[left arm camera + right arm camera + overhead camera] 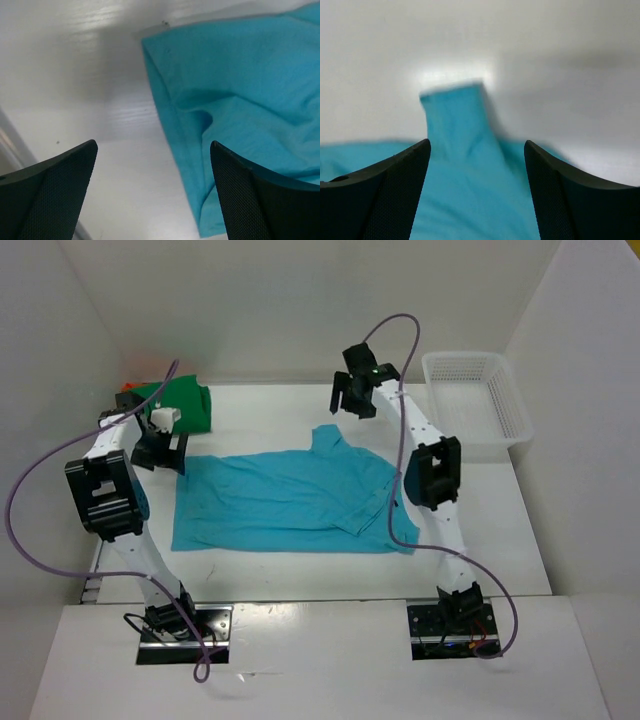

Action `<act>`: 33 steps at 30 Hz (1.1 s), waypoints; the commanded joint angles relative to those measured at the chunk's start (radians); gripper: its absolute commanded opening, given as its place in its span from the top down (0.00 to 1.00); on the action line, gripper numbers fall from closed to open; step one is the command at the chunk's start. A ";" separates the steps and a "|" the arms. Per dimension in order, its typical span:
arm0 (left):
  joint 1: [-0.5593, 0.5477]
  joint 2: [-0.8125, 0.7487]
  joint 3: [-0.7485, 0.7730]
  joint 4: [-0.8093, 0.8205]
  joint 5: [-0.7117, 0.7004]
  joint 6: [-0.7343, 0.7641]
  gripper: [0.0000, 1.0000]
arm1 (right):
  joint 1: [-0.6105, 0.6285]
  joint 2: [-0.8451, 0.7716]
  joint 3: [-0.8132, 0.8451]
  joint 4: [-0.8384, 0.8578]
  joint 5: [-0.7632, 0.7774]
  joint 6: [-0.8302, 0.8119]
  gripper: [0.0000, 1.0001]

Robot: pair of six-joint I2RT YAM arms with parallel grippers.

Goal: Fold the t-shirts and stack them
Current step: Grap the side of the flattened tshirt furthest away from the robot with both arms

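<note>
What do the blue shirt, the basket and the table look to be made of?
Blue shirt: soft matte knit cloth, likely cotton; it lies limp, with creases and folded-over edges.
Basket: probably white plastic; it has stiff mesh walls that hold their shape.
Table: a smooth, hard white surface, perhaps laminate or painted board; it reflects light with a soft gloss.

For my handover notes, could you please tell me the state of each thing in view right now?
Blue shirt: spread out flat, partly folded over at right.
Green shirt: folded, far left corner.
Orange shirt: under the green one, mostly hidden.
Basket: empty.
Left gripper: open, holding nothing.
Right gripper: open, holding nothing.
</note>
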 commanded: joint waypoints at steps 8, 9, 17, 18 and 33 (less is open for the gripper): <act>-0.001 0.159 0.113 0.097 0.167 -0.145 0.00 | 0.067 0.365 0.357 -0.044 0.040 -0.091 0.19; -0.001 0.187 0.113 0.097 0.176 -0.145 0.00 | 0.076 0.382 0.367 -0.044 0.021 -0.091 0.19; -0.030 0.245 0.123 0.100 0.217 -0.145 0.00 | 0.153 0.457 0.368 -0.035 -0.025 -0.100 0.49; -0.030 0.257 0.123 0.112 0.228 -0.145 0.00 | 0.153 0.457 0.368 -0.035 -0.025 -0.091 0.68; -0.059 -0.003 -0.053 0.201 0.164 0.041 1.00 | 0.021 0.013 0.052 -0.070 0.168 -0.065 1.00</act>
